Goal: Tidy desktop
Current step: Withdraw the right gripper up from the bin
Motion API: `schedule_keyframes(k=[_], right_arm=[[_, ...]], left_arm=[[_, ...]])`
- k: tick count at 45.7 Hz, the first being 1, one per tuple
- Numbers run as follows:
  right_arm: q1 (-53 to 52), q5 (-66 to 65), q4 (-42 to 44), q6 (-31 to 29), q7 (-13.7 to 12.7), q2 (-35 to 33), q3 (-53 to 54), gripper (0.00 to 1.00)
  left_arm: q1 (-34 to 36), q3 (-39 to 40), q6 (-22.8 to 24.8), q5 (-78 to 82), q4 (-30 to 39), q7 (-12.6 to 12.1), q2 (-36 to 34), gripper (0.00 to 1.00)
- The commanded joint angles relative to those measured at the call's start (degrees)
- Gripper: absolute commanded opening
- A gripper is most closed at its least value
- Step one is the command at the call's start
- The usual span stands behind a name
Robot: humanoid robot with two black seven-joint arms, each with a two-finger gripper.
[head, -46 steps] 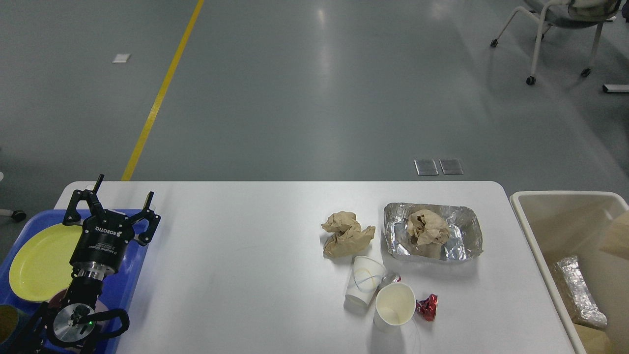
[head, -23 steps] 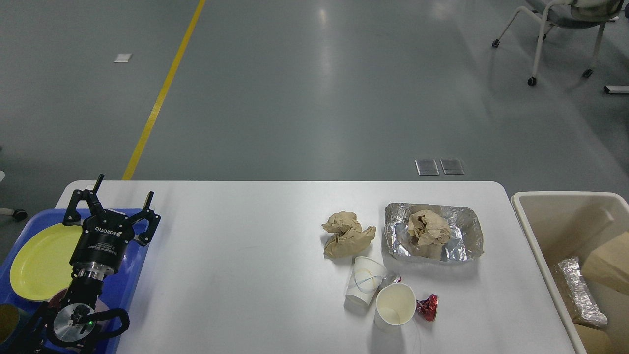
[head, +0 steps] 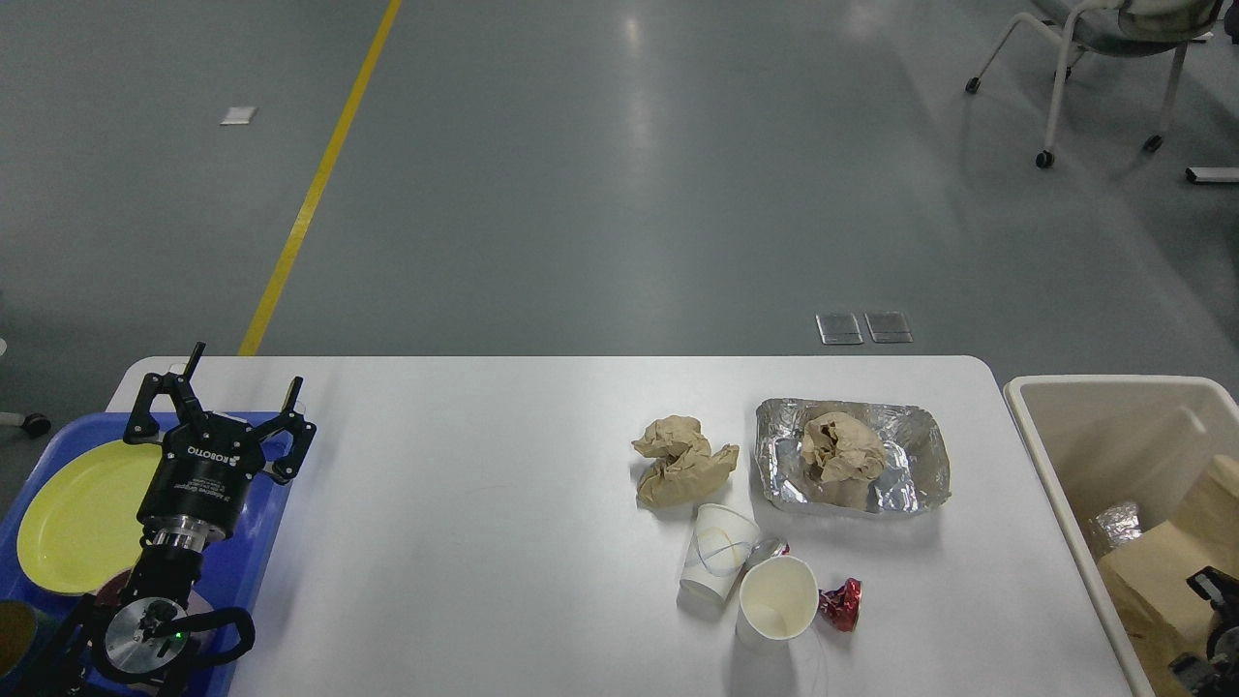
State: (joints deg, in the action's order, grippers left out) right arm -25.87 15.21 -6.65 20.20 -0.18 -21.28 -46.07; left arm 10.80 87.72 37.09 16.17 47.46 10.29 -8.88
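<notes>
While the left gripper [head: 221,411] hovers motionless over the blue tray [head: 254,542] at the table's left end, its fingers spread and holding nothing, the change is all on the right. Inside the beige bin [head: 1103,407] beside the table, a brown cardboard piece [head: 1152,581] has slid lower and toward the near corner compared with a second ago, now covering most of the crumpled foil [head: 1113,523] lying there. Black parts of the right gripper [head: 1205,620] have come into view at the bottom right, against that cardboard; they are too cropped to tell whether the fingers are apart or pressed on it.

I judge this to be the right gripper moving down into the bin, the rubbish on the desktop [head: 484,503] unchanged. That white tabletop spans the middle of the view and is far from tidy: a crumpled paper ball [head: 682,460], a foil dish [head: 920,455] holding another paper wad [head: 840,447], two paper cups [head: 716,552] [head: 777,600] and a red wrapper [head: 840,604] sit clustered on its right half. A yellow plate [head: 77,513] rests in the tray.
</notes>
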Motion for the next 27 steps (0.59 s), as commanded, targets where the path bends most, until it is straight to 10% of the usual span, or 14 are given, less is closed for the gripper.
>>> schedule_keyframes(k=[1, 8, 14, 27], right_arm=[[0.5, -0.1, -0.1, 0.9, -0.1, 0.5, 1.9, 0.0], [0.5, -0.1, -0.2, 1.4, -0.1, 1.2, 2.0, 0.0], [0.3, -0.1, -0.2, 4.6, 0.1, 1.2, 1.8, 1.0], [-0.1, -0.3, -0.8, 4.5, 0.1, 1.2, 1.9, 1.0]], left_arm=[[0.0, 0.0, 0.0, 0.0, 0.0, 0.0, 0.0, 0.96], [0.0, 0.0, 0.0, 0.0, 0.0, 0.0, 0.0, 0.96], [0.0, 0.0, 0.0, 0.0, 0.0, 0.0, 0.0, 0.96], [0.0, 0.0, 0.0, 0.0, 0.0, 0.0, 0.0, 0.96]])
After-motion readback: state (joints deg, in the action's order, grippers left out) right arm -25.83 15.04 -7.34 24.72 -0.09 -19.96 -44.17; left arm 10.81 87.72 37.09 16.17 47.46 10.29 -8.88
